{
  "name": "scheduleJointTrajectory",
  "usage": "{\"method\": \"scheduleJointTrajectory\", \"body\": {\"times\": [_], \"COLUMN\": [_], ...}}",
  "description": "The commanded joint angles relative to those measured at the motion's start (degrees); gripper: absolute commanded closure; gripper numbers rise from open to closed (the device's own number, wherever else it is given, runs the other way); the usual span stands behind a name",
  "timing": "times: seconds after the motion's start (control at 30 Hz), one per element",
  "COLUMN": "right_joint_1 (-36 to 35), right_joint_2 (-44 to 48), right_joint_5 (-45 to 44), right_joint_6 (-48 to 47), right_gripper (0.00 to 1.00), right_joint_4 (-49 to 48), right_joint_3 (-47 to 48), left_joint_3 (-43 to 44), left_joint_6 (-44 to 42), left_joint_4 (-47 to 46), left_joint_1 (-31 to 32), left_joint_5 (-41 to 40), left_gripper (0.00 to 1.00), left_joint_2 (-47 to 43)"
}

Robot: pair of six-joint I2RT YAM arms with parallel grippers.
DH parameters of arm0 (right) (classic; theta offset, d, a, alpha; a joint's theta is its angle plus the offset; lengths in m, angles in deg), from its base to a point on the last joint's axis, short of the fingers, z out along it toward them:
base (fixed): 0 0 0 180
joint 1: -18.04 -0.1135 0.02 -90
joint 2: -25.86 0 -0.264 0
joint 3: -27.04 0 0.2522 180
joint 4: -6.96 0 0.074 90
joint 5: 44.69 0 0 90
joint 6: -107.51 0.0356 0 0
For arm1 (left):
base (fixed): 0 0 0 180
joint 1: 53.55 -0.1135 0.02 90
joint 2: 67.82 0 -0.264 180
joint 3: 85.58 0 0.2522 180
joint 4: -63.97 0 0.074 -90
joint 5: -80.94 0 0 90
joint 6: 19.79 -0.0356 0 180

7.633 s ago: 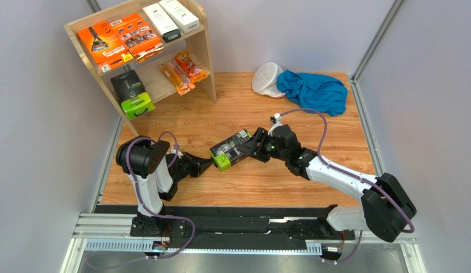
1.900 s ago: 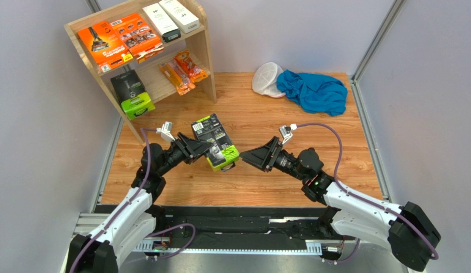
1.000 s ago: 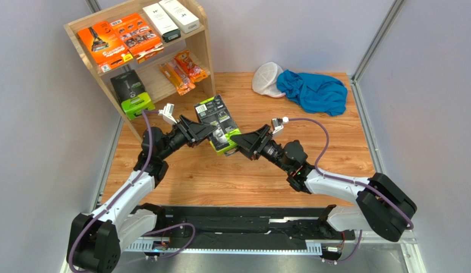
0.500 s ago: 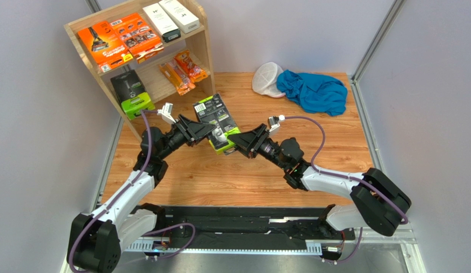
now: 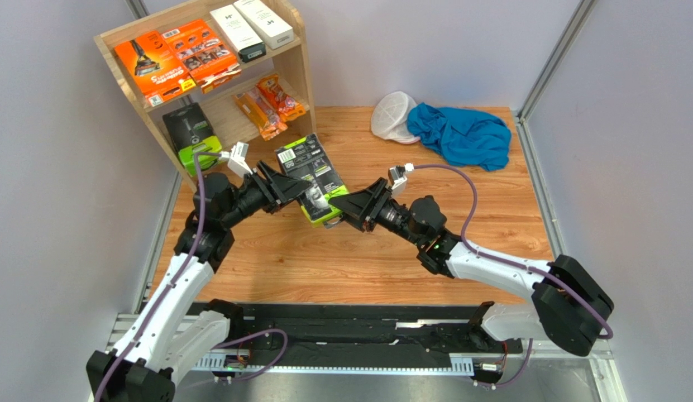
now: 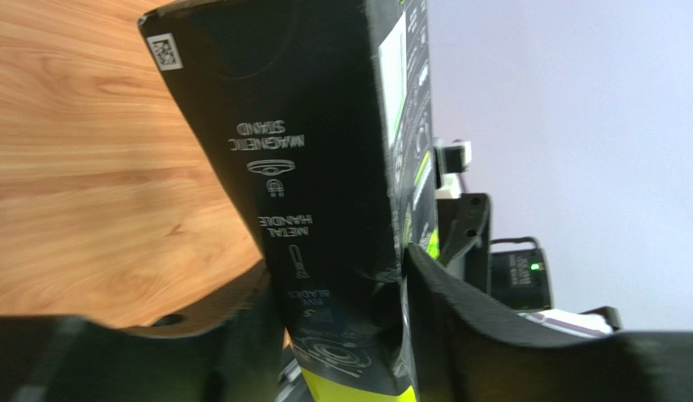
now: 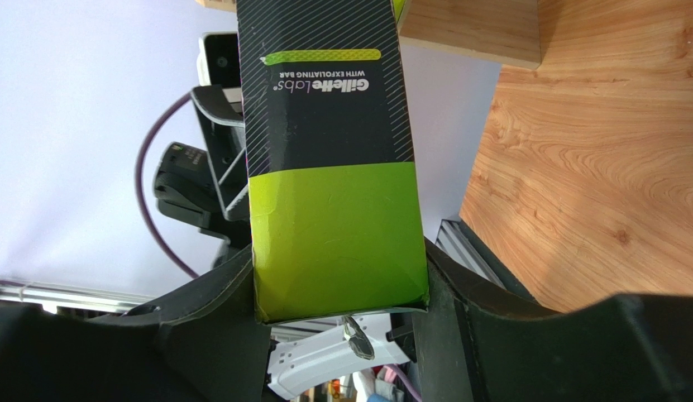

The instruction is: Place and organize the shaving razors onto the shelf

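The black-and-green razor box (image 5: pixel 308 170) hangs tilted above the wooden table (image 5: pixel 366 268), left of its middle, green end toward 5 o'clock. Two grippers clasp it: the left gripper (image 5: pixel 297 193) comes in from 9 o'clock with a finger pressed on each broad face, and the right gripper (image 5: pixel 338 208) comes from 4 o'clock with its fingers closed around the green end; both are partly open, to the box's width. The shelf (image 5: pixel 305 84) stands at 11 o'clock, its near side panel just beyond the box's top corner. On its lower tier lie a second black-and-green box (image 5: pixel 192 134) and two small orange packets (image 5: pixel 270 105); the upper tier carries two flat orange packs (image 5: pixel 178 54) and two white boxes (image 5: pixel 251 25). At 2 o'clock, side by side, sit a white mesh cap (image 5: pixel 391 115) and a blue cloth (image 5: pixel 459 134). Compared with half a second ago, the box has shifted slightly toward 10 o'clock, nearer the shelf, and the left arm's elbow has risen.
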Motion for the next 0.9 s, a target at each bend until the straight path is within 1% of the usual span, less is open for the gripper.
{"method": "scheduleJointTrajectory", "body": {"times": [0.0,0.03,0.07,0.1,0.13,0.27,0.3,0.33,0.43,0.57,0.67,0.87], "right_joint_1": [0.2,0.3,0.4,0.7,0.9,1.0,1.1,1.0,1.0,0.9,0.9,0.9], "right_joint_2": [2.5,2.6,2.7,2.7,2.6,1.1,0.7,-0.3,-2.2,-4.8,-7.1,-11.8], "right_joint_5": [0.0,0.1,0.1,0.3,0.9,2.3,2.7,3.7,5.5,7.7,9.1,10.2], "right_joint_6": [-5.9,-5.9,-6.0,-6.2,-6.2,-7.6,-7.7,-7.9,-9.3,-10.9,-12.1,-13.6], "right_gripper": [1.00,1.00,1.00,1.00,1.00,1.00,1.00,1.00,1.00,1.00,1.00,1.00], "right_joint_4": [7.9,7.9,8.1,8.2,8.4,7.4,7.1,6.8,6.9,7.3,8.1,8.6], "right_joint_3": [2.2,1.9,1.7,1.6,1.7,2.7,3.0,3.4,5.9,10.9,13.9,21.9], "left_joint_3": [7.5,8.2,9.5,9.9,10.6,15.5,16.3,17.0,20.0,22.7,25.2,27.4], "left_joint_6": [-15.6,-16.4,-18.0,-19.0,-20.0,-25.5,-26.1,-26.6,-27.4,-27.6,-28.6,-29.5], "left_joint_4": [26.1,31.0,33.3,35.4,39.9,51.6,53.7,58.3,65.5,71.8,75.8,77.0], "left_joint_1": [0.4,0.4,0.4,0.4,0.4,0.2,0.1,0.0,-0.2,-0.2,-0.2,-0.2], "left_joint_5": [-7.9,-9.4,-12.4,-13.8,-15.0,-23.0,-24.5,-26.4,-34.0,-41.9,-44.9,-43.8], "left_gripper": [0.13,0.11,0.10,0.01,0.01,0.01,0.01,0.01,0.01,0.01,0.01,0.01], "left_joint_2": [-3.0,-4.0,-6.2,-7.2,-8.2,-12.6,-13.2,-13.6,-16.2,-18.2,-18.1,-19.3]}}
